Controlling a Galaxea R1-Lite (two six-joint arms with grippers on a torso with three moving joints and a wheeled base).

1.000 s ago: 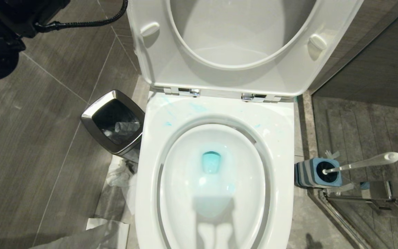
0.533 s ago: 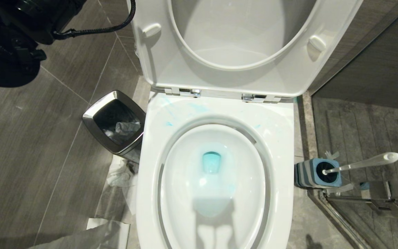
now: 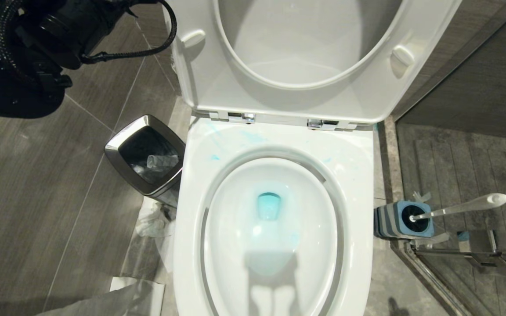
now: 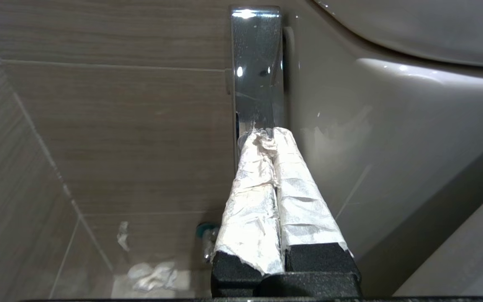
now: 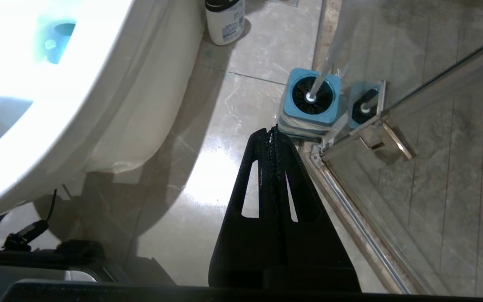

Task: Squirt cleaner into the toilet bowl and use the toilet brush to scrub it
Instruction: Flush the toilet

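Our left fingers (image 4: 266, 138), pressed together, touch the chrome flush lever (image 4: 257, 63); they may slip off its glossy face; right fingers (image 5: 273, 134) together.

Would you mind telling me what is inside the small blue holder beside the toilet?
The toilet brush stands in the blue holder, its white handle leaning out and black bristles filling the opening. The holder's bottom is covered by the bristles.

left hand (image 4: 266, 138) raised, wrapped fingers pressed together, right hand (image 5: 273, 132) low, fingers closed
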